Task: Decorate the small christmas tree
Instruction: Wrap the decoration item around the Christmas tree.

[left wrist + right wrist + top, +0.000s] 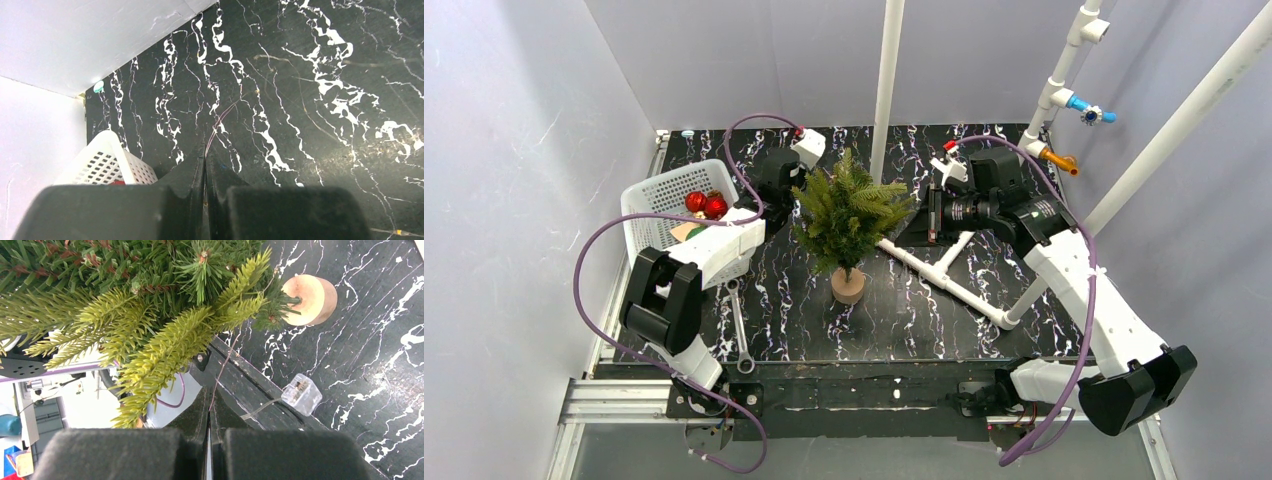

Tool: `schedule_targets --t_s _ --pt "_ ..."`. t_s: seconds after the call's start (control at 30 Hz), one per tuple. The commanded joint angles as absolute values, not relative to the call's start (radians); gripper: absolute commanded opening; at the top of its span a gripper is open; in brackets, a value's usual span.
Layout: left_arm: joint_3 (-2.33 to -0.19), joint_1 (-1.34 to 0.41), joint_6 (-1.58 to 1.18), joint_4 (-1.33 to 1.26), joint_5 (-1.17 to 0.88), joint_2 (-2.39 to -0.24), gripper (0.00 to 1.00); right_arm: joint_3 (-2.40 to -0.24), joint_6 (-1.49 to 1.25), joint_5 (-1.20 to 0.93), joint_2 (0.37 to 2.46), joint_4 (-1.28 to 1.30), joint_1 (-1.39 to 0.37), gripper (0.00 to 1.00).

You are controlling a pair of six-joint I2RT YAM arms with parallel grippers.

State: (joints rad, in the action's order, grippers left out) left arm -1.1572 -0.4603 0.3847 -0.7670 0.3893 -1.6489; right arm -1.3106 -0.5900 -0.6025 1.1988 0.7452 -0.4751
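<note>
Left claw (205, 159) and right claw (209, 401) each pinch a thin wire (226, 360); drape it gently round the small christmas tree (150, 305).

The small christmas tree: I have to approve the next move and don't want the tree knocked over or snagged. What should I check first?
1. Small christmas tree upright on its wooden base: ok.
2. Left gripper shut, with a thin wire running out from between its fingers: ok.
3. Right gripper shut, with the thin wire leaving its fingers the same way: ok.
4. Wire free of the branches: cannot tell; in the right wrist view it runs up into the needles.
5. Red baubles ready in the white basket: ok.
6. Clear plastic box lying flat on the table beside the right gripper: ok.
</note>
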Motion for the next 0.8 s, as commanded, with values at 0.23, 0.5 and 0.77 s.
schedule_targets --t_s 0.23,0.5,0.77 --pt "-1.108 -0.436 0.43 -0.797 0.445 -1.563 0.0 -1.269 -0.617 -0.621 1.211 0.65 -0.513 0.01" --pt "-1.07 -0.424 0.405 -0.785 0.445 -1.517 0.0 -1.251 -0.597 -0.598 1.218 0.671 -0.515 0.01" --pt "-1.038 -0.411 0.398 -0.763 0.462 -1.475 0.0 -1.228 -0.61 -0.597 1.215 0.641 -0.515 0.01"
